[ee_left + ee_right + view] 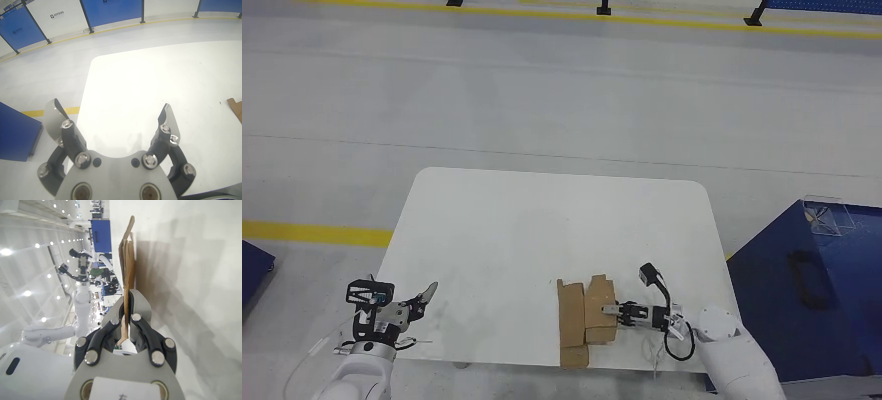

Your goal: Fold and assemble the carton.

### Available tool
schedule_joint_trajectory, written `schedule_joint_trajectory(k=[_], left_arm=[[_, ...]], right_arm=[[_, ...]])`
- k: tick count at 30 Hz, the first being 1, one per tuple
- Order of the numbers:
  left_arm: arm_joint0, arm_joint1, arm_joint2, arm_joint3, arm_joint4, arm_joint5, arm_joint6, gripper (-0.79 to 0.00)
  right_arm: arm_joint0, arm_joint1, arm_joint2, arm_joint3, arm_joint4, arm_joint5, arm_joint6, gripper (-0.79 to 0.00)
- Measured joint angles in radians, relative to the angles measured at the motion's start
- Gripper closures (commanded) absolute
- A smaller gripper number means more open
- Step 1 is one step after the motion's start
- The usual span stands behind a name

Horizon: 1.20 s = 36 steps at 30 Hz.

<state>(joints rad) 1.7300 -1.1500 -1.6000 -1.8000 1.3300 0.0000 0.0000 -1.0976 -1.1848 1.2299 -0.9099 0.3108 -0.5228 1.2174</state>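
Flattened brown carton (584, 310) lying at the bench's (542, 220) near edge, right of middle, right hand (126, 298) clamped on its right edge, left hand (111, 107) spread apart over the near left corner

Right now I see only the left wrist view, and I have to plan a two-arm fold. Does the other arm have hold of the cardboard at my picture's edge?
Observer: Yes. The right gripper is shut on one thin edge of the carton.
Operator: Is it a box yet?
Observer: No. From the top view it is flat brown panels lying by the near edge of the table.
Operator: Where does my arm sit relative to it?
Observer: The left gripper is open at the table's near left corner, apart from the carton, with bare tabletop between them.
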Motion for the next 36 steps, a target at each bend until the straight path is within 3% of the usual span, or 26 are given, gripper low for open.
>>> schedule_joint_trajectory(k=[4,6,11,14,18,21,36], left_arm=[[0.0,0.0,0.0,0.0,0.0,0.0,0.0,-0.785],[0.0,0.0,0.0,0.0,0.0,0.0,0.0,-0.785],[0.0,0.0,0.0,0.0,0.0,0.0,0.0,-0.785],[0.0,0.0,0.0,0.0,0.0,0.0,0.0,-0.785],[0.0,0.0,0.0,0.0,0.0,0.0,0.0,-0.785],[0.0,0.0,0.0,0.0,0.0,0.0,0.0,-0.785],[0.0,0.0,0.0,0.0,0.0,0.0,0.0,-0.785]], right_arm=[[-0.031,0.01,0.048,-0.16,0.149,-0.008,0.071,0.0],[-0.064,0.02,0.085,-0.304,0.208,0.02,0.08,0.0],[-0.155,0.04,0.178,-0.74,0.237,0.128,0.006,0.0],[-0.181,0.048,0.221,-0.96,0.32,0.205,0.027,0.0],[-0.223,0.055,0.295,-1.148,0.282,0.22,-0.055,0.0],[-0.257,0.058,0.318,-1.224,0.258,0.238,-0.083,0.0],[-0.259,0.058,0.318,-1.226,0.258,0.24,-0.08,0.0]])
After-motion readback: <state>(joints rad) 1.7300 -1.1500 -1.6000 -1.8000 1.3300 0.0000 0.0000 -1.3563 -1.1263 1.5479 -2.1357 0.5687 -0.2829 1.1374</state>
